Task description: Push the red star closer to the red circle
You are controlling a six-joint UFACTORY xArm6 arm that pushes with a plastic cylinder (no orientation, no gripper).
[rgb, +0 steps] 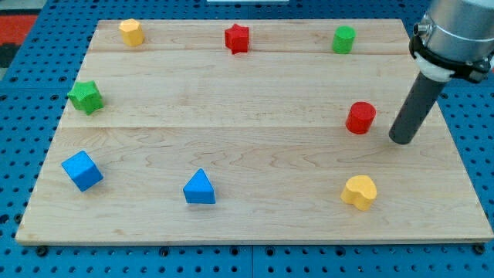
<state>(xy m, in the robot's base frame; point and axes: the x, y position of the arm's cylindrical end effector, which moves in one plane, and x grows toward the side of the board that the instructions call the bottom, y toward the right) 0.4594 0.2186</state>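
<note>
The red star (pixel 237 38) lies near the view's top edge of the wooden board, about the middle. The red circle (pixel 360 117) lies at the view's right, about halfway down. My tip (pixel 401 140) rests on the board just to the right of the red circle and slightly below it, a small gap apart. It is far from the red star, which lies up and to the left.
A yellow block (pixel 132 32) lies at top left, a green circle (pixel 344 38) at top right, a green star (pixel 86 96) at left, a blue cube (pixel 82 170) at bottom left, a blue triangle (pixel 200 188) at bottom middle and a yellow heart (pixel 360 191) at bottom right.
</note>
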